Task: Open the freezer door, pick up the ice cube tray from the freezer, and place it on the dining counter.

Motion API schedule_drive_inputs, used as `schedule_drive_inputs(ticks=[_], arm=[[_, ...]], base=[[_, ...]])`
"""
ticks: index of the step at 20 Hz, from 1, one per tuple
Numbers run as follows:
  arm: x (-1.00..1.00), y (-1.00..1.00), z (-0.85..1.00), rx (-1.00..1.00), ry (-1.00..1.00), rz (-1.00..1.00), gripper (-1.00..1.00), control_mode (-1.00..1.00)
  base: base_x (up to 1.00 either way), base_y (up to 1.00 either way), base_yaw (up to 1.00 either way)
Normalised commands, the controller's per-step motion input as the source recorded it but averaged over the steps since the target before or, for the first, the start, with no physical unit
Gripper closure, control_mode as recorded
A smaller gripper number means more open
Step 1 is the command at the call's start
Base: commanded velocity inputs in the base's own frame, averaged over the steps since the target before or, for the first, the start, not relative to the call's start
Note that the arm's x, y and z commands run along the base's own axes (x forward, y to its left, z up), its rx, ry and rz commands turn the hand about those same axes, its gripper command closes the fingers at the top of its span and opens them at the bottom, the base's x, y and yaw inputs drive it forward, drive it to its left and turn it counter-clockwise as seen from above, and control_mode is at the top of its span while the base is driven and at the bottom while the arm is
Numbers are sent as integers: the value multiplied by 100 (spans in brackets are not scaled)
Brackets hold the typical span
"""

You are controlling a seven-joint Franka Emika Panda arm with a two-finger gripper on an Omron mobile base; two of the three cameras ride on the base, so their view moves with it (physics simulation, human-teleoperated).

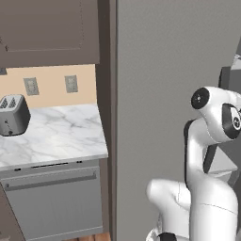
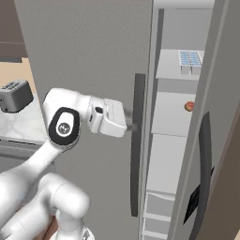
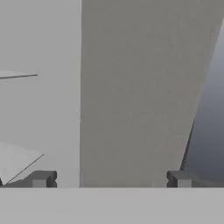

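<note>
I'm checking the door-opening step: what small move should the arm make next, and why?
Probably move the open gripper against the inner side of the flat matte-grey freezer door and push it wider. The hand view shows the fingertips spread with no handle between them, and the door stands only partly open, with the pale blue-white ice cube tray on a shelf inside.

A silver toaster (image 1: 12, 115) sits on a marble worktop (image 1: 61, 136) beneath brown wall cabinets (image 1: 47, 30).

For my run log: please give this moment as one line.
hand: open, at freezer door opening | door: ajar | ice cube tray: on freezer shelf
</note>
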Motion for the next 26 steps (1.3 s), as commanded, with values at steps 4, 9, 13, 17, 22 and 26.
schedule_drive_inputs(ticks=[4, 9, 13, 17, 22, 26], arm=[[62, -74, -14, 16, -13, -13, -100, -100], [22, -84, -18, 10, -18, -9, -100, -100], [0, -91, -29, 1, -21, -9, -100, -100], [0, -92, -22, 0, -12, -5, -100, -100], [0, -72, -23, 0, -10, -1, -100, -100], [2, -55, -25, 0, -11, -1, -100, -100]], base=[[0, 0, 0], [0, 0, 0], [0, 0, 0], [0, 0, 0], [0, 0, 0], [0, 0, 0]])
